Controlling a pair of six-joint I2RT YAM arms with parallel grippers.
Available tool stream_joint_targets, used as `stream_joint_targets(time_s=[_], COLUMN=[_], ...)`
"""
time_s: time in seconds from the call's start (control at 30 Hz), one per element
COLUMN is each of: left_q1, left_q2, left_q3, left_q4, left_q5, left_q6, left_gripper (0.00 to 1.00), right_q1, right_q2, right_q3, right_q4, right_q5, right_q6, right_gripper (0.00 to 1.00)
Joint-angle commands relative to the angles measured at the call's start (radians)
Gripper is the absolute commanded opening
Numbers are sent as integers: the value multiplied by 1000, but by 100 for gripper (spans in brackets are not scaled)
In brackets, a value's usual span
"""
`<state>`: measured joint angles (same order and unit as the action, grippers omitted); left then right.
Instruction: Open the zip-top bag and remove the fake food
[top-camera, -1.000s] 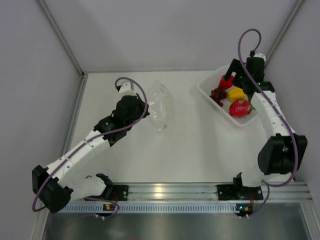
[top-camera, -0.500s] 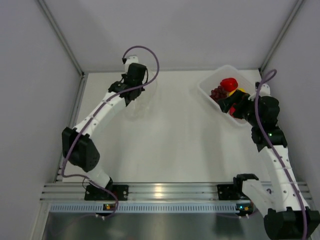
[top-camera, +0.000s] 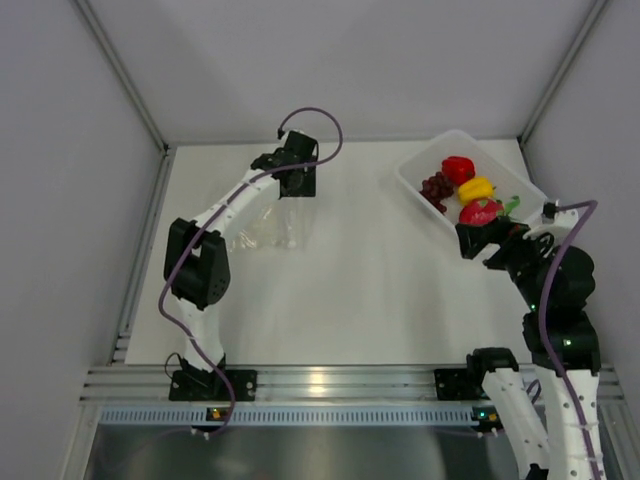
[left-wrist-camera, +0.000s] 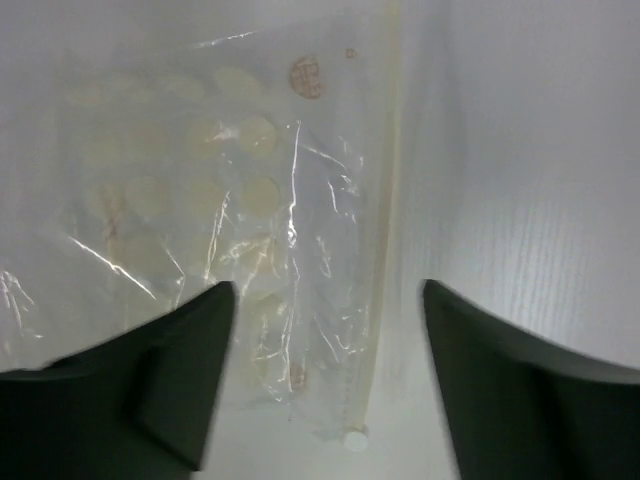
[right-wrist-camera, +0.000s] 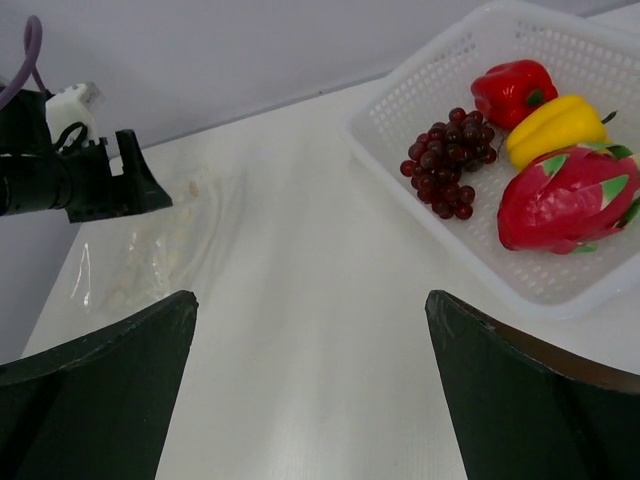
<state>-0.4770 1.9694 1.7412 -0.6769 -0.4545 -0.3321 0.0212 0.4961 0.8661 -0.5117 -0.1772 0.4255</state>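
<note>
1. Flat on the white table (top-camera: 360, 290), far left: zip-top bag (top-camera: 272, 225), zip strip running lengthwise.
2. Directly above that strip: left gripper (left-wrist-camera: 328, 375), fingers spread, holding nothing.
3. Just beside the white mesh basket (right-wrist-camera: 420, 80): right gripper (right-wrist-camera: 312, 400), wide apart, empty.
4. Inside the basket, well apart from the bag: grape bunch (right-wrist-camera: 443, 165), red pepper (right-wrist-camera: 512, 88), yellow pepper (right-wrist-camera: 556, 128), dragon fruit (right-wrist-camera: 562, 200).

White arms (top-camera: 235, 205), black joints (top-camera: 195, 275), black pincers (left-wrist-camera: 328, 290), purple cables (top-camera: 318, 112).

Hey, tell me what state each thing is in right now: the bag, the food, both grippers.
zip-top bag: lying flat on the table, no food inside, zip state unclear.
fake food: all four pieces in the white basket.
left gripper: open, above the bag.
right gripper: open, empty.
</note>
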Motion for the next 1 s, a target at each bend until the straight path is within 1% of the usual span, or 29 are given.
stream_joint_targets(time_s=[0.0, 0.07, 0.13, 0.2, 0.23, 0.27, 0.3, 0.33, 0.37, 0.43, 0.47, 0.53, 0.57, 0.63, 0.7, 0.73, 0.8, 0.87, 0.97], left_q1=[-2, -2, -3, -2, -3, -2, -2, -2, -3, -3, -2, -3, -3, -3, -2, -2, -3, -3, -3], left_q2=[-90, -148, -202, -309, -351, -438, -484, -529, -622, -717, -801, -884, -965, -1071, -1121, -1156, -1184, -1228, -1291], left_q3=[32, 17, -29, -89, -161, -198, -230, -315, -356, -489, -527, -590, -648, -687, -706, -706, -697, -710, -749], left_q4=[-1, 0, 3, 28, 39, 51, 51, 51, 50, 50, 48, 45, 43, 19, -13, -62, -101, -105, -99], left_q5=[80, 118, 154, 174, 175, 172, 148, 130, 102, 35, 11, -4, 8, 48, 60, 56, 21, -16, -87], left_q6=[-47, -71, -94, -122, -127, -142, -150, -162, -191, -211, -214, -199, -174, -151, -128, -102, -68, -12, -7], left_gripper=[98, 98, 98, 98, 98, 98, 98, 98, 98, 98, 98, 98, 98, 98, 98, 98, 98, 98, 98], right_q1=[-12, -10, -10, -12, -10, -10, -12, -10, -10, -12, -12, -12, -10, -9, -10, -10, -7, 6, 39], right_q2=[-43, -54, -65, -73, -77, -85, -91, -94, -103, -108, -110, -113, -116, -132, -159, -166, -183, -197, -212], right_q3=[63, 89, 126, 160, 169, 180, 185, 189, 188, 180, 179, 180, 180, 169, 145, 139, 129, 123, 113], right_q4=[-115, -143, -181, -211, -230, -237, -244, -254, -261, -264, -272, -284, -292, -289, -283, -286, -300, -304, -294], right_q5=[40, 57, 79, 106, 107, 104, 105, 111, 113, 88, 79, 68, 70, 79, 73, 79, 103, 149, 171], right_q6=[-59, -85, -108, -137, -149, -175, -185, -188, -182, -182, -180, -179, -177, -168, -169, -171, -183, -201, -188], right_gripper=[99, 99, 99, 99, 100, 99, 99, 99, 99, 100, 99, 99, 100, 99, 99, 99, 100, 99, 99])
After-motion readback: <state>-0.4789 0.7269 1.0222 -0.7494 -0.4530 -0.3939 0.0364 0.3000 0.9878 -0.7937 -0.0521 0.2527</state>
